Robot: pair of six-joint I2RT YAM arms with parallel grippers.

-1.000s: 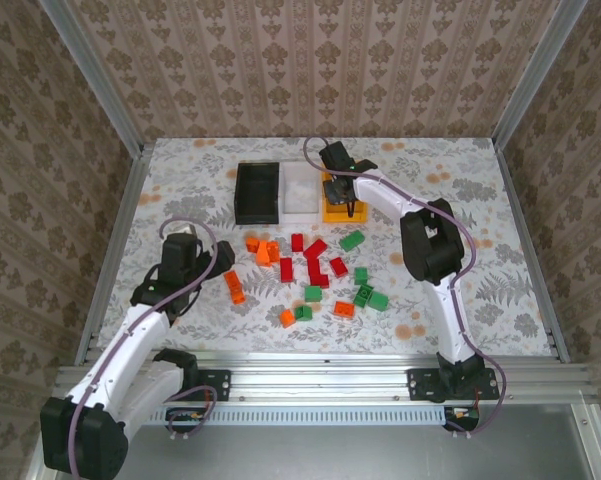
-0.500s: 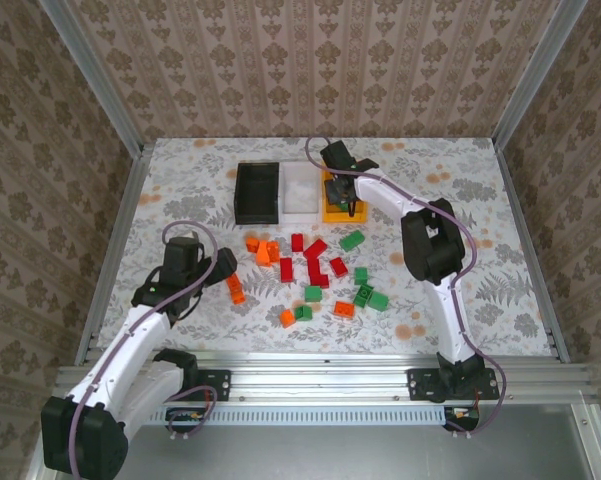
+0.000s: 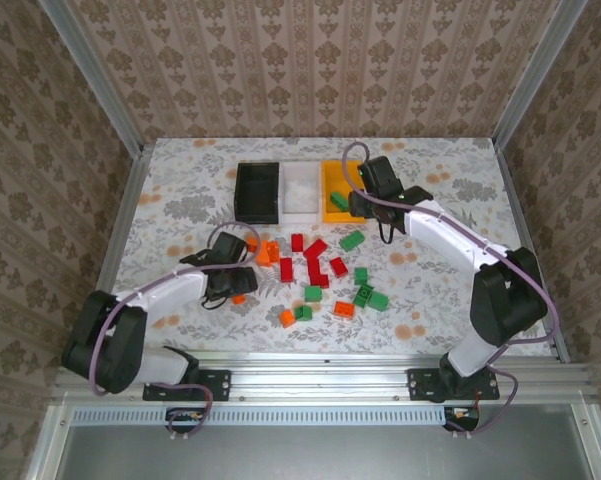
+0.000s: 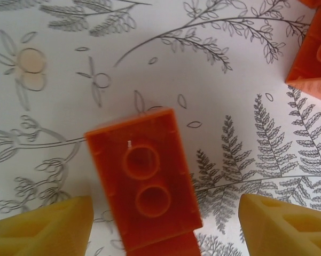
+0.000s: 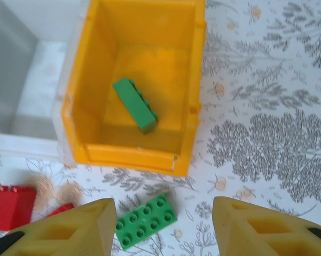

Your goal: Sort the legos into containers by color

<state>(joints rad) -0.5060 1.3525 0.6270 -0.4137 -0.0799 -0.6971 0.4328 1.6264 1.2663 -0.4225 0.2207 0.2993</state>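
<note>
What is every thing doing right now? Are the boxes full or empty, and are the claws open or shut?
Yellow bin: holds one green brick.
White bin: looks empty.
Black bin: looks empty.
Left gripper: open, fingers either side of an orange brick, not touching it.
Orange brick: lying on the table.
Right gripper: open, holding nothing.
Loose bricks: on the table, unsorted.

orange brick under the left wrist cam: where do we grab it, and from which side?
Grip the orange brick across its two long side walls, coming straight down. It lies flat with bare table along both, and the fingers of the left end effector flank that narrow width.
</note>
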